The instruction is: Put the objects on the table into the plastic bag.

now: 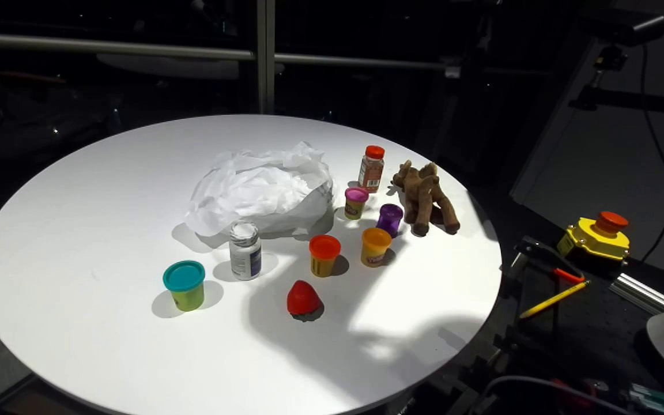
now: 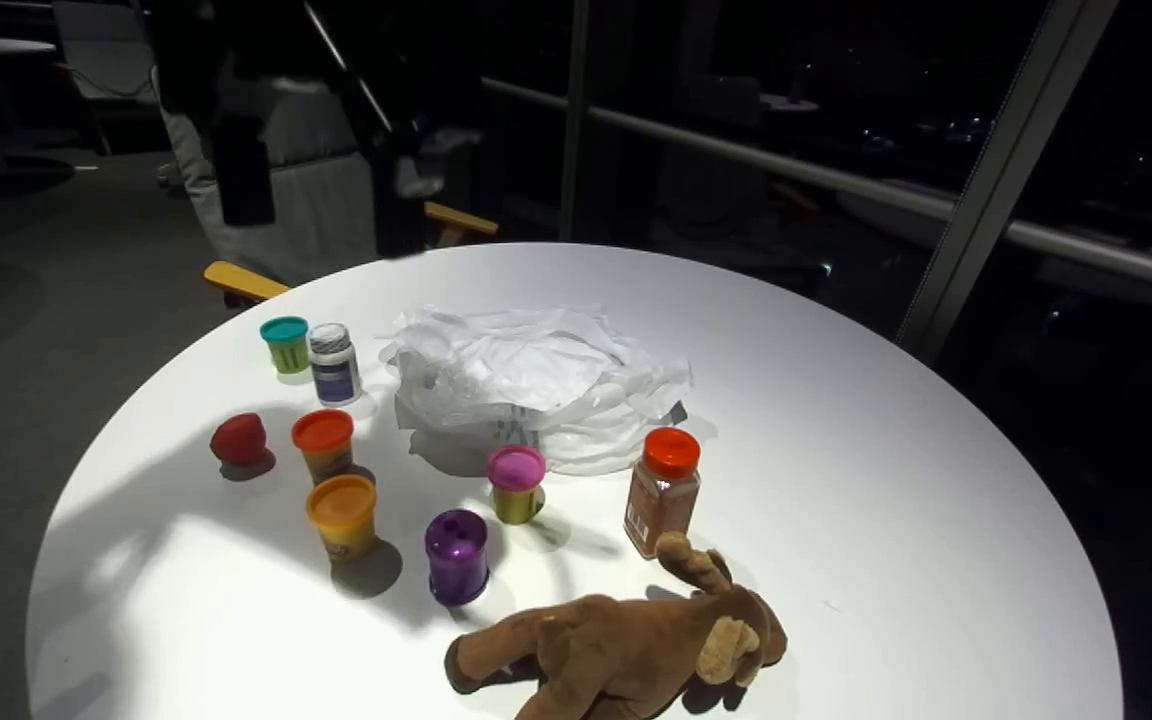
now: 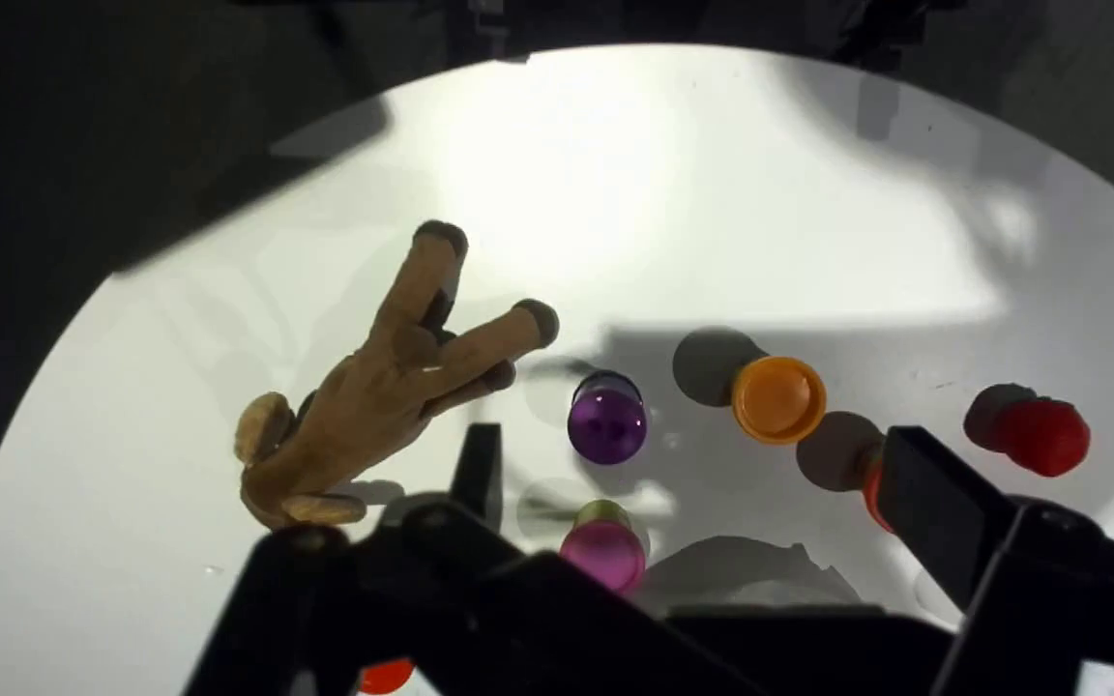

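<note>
While the pincer [image 3: 697, 464] gapes, the plastic bag [image 1: 263, 193] lies crumpled; nearby — a canister [image 1: 245, 253].

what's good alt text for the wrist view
Open, empty gripper above a round white table. On it: brown plush toy, purple container, orange-lidded tub, pink-lidded tub, red piece, and a red-lidded tub mostly hidden.

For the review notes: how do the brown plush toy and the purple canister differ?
The brown plush toy looks matte; the purple canister is glossy. The toy is larger than the canister. The toy is animal-shaped, while the canister is roughly cylindrical. Both rest on the table, outside the plastic bag.
</note>
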{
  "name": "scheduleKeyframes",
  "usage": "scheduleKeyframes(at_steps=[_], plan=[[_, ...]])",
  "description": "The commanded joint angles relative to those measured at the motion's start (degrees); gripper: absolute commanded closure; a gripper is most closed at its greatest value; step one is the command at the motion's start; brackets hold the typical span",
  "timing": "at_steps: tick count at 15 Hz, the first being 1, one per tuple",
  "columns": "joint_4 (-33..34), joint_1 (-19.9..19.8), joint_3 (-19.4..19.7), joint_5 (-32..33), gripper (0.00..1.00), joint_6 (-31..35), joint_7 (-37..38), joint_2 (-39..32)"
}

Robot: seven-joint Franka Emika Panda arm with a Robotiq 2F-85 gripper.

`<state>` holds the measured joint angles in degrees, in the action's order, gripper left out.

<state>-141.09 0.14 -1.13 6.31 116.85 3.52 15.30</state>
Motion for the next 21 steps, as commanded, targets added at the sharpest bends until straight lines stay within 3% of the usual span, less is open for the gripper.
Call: scheduleKeyframes(at_steps=[1, 5, 6, 9, 15, 21], plan=[[3.01, -0.54, 0.27, 0.2, 0.0, 7.89, 1.14, -11.68], [3.72, -0.52, 0.8, 0.01, 0.0, 16.52, 0.46, -21.51], [1.5, -0.22, 0.71, -0.04, 0.0, 14.13, 0.42, -17.49], [2.8, -0.13, 0.97, -0.08, 0.0, 16.31, 0.38, -22.05], [3.56, -0.12, 0.98, -0.08, 0.0, 16.31, 0.38, -22.31], [5.46, 0.72, 1.63, 6.4, 0.0, 23.85, 3.85, -28.46]])
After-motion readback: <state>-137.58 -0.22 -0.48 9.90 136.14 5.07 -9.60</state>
